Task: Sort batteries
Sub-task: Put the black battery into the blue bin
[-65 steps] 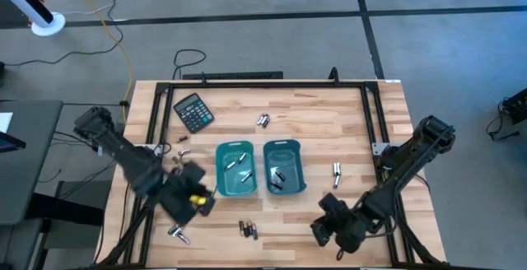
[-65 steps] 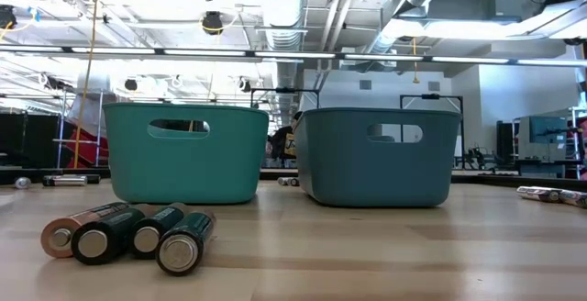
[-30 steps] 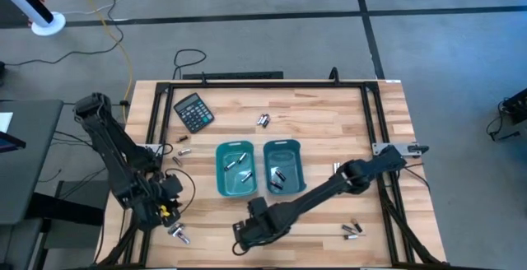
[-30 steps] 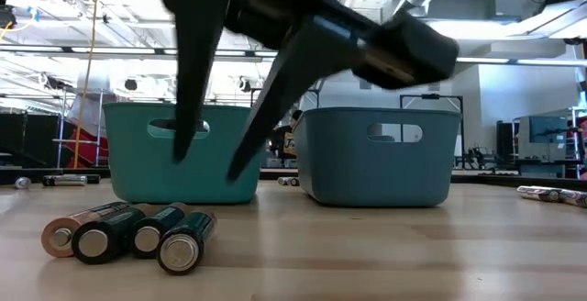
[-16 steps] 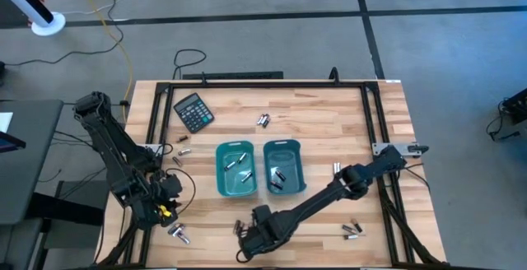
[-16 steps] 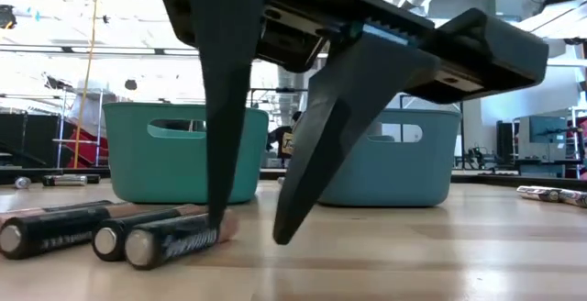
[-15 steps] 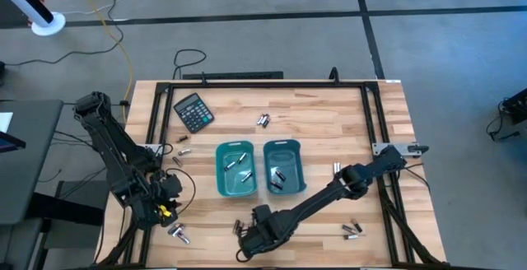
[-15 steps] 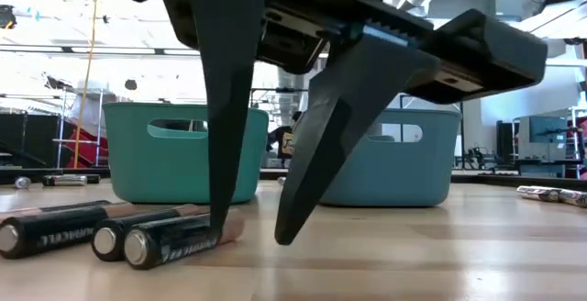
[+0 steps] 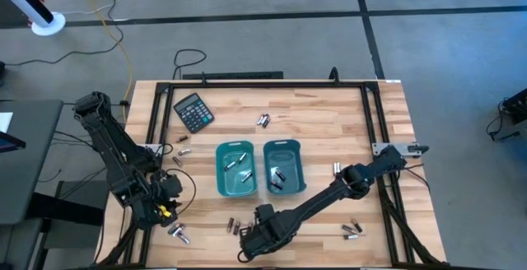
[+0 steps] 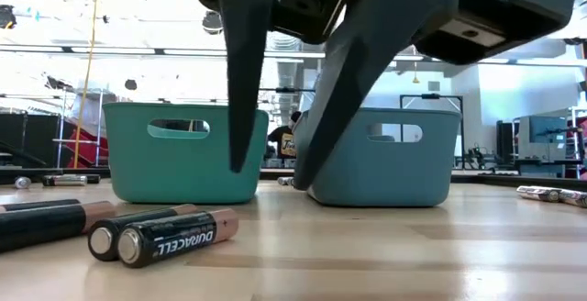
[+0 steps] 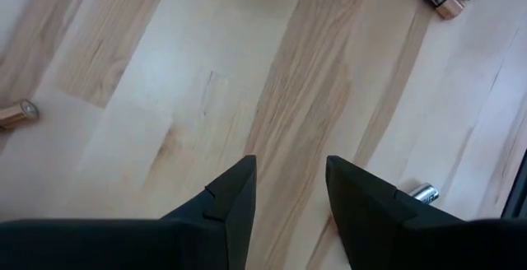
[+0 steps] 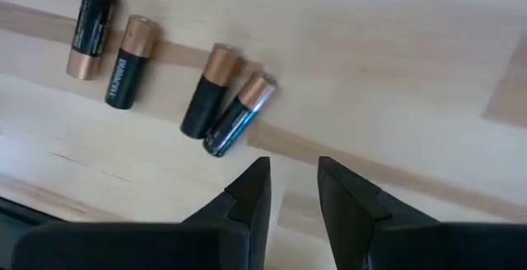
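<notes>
The right gripper (image 12: 286,178) is hanging with fingers apart, holding nothing; four batteries (image 12: 221,109) are lying at its eleven o'clock.

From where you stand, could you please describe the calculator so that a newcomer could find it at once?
Start at the two teal bins in the middle of the wooden table. Look to the table's far left corner: there lies the calculator, turned askew. It is the only flat, black, keyed thing, far bigger than the scattered batteries.
</notes>
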`<state>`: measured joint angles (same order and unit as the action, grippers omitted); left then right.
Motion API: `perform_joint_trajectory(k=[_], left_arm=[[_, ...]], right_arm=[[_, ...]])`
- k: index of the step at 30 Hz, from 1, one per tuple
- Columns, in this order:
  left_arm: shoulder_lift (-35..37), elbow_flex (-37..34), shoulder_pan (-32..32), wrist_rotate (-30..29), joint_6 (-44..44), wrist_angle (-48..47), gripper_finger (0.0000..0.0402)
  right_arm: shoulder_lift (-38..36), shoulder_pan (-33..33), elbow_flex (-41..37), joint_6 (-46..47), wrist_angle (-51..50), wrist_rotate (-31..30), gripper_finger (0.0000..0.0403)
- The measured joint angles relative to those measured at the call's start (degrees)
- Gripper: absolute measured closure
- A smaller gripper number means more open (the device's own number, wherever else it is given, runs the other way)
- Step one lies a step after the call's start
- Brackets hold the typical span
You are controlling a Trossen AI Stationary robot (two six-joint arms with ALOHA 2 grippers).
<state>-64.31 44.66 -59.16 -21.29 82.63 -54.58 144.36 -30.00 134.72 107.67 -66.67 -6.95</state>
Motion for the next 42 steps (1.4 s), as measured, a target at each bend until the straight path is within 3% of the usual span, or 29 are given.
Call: perform_joint_trajectory(k=[14, 21, 27, 42], left_arm=[[0.0, 0.0, 0.02, -0.09, -0.37, -0.14, 0.026], [0.0, 0.0, 0.0, -0.68, -0.49, -0.58, 0.026], [0.0, 0.0, 0.0, -0.95, -0.99, -0.79, 0.026], [-0.01, 0.0, 0.0, -0.79, -0.99, -1.41, 0.026]], right_arm=[[-0.42, 1.25, 0.04, -6.34, 1.16, -0.71, 0.0283], [-0.24, 1.66, 0.07, -11.44, 7.01, -0.88, 0.0283], [0.66, 1.82, 0.04, -7.39, 8.38, -0.64, 0.0284], [1.31, 1.97, 0.0, -9.05, 10.55, -0.44, 0.0285]])
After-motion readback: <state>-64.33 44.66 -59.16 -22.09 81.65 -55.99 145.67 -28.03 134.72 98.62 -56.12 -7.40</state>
